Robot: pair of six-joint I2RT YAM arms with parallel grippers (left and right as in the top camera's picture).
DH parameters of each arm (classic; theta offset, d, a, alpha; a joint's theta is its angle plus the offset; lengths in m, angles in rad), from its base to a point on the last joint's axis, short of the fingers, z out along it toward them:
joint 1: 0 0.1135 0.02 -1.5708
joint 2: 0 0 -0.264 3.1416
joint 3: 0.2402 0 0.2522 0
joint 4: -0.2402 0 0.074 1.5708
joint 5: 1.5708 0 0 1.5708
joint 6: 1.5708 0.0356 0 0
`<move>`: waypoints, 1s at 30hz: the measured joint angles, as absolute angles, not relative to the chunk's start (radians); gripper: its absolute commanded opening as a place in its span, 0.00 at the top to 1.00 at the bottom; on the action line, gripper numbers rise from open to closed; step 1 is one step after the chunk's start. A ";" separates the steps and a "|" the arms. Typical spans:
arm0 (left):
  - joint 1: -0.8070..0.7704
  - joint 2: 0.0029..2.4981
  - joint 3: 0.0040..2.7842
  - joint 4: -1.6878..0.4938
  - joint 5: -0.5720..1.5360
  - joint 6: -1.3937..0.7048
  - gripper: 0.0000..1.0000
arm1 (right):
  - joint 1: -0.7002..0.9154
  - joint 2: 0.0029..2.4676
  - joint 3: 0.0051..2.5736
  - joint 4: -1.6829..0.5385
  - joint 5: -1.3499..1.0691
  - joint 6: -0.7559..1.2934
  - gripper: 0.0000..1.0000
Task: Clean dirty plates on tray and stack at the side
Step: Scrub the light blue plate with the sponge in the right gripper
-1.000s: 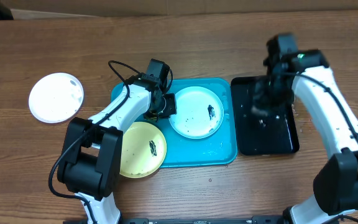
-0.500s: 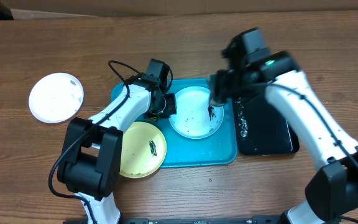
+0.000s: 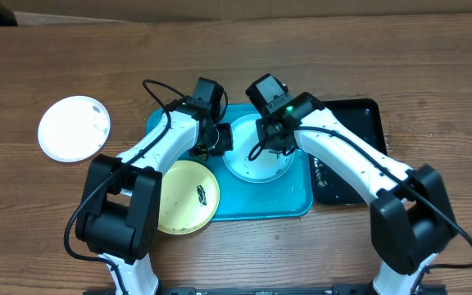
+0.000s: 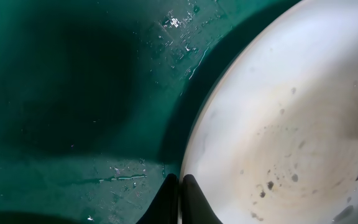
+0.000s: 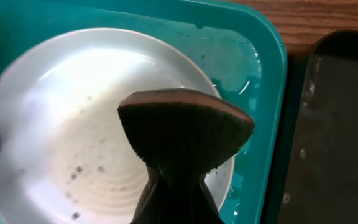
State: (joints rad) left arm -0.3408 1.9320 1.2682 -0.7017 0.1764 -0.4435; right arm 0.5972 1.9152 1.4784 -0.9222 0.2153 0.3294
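Three plates were in view: one white plate (image 3: 74, 129), one yellow-green plate (image 3: 185, 197) and one pale plate (image 3: 248, 164). The yellow-green one carried a single dark smear (image 3: 202, 195); the specks on the pale one were too small and too many to count. There were two trays, one blue tray (image 3: 293, 197) and one black tray (image 3: 367, 123). One sponge (image 5: 185, 134) showed. Two robot arms, a left arm (image 3: 150, 147) and a right arm (image 3: 351, 160), worked over one wooden table (image 3: 56, 49).

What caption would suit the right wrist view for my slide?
Right claw holds a dark sponge over a speckled pale plate in the turquoise tray, black tray beside it.
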 measured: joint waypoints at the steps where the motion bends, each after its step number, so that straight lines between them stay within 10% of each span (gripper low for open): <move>1: -0.341 1.932 1.268 -0.702 0.176 -0.443 0.96 | 0.597 1.925 1.478 -0.918 0.222 0.330 0.96; 30: -0.341 1.932 1.268 -0.695 0.187 -0.443 0.96 | 0.535 2.064 1.464 -0.878 0.142 0.412 0.96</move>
State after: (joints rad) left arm -0.3408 1.9320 1.2682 -0.6952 0.1867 -0.4435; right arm 0.5346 2.0644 1.4639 -0.8780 0.1421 0.4118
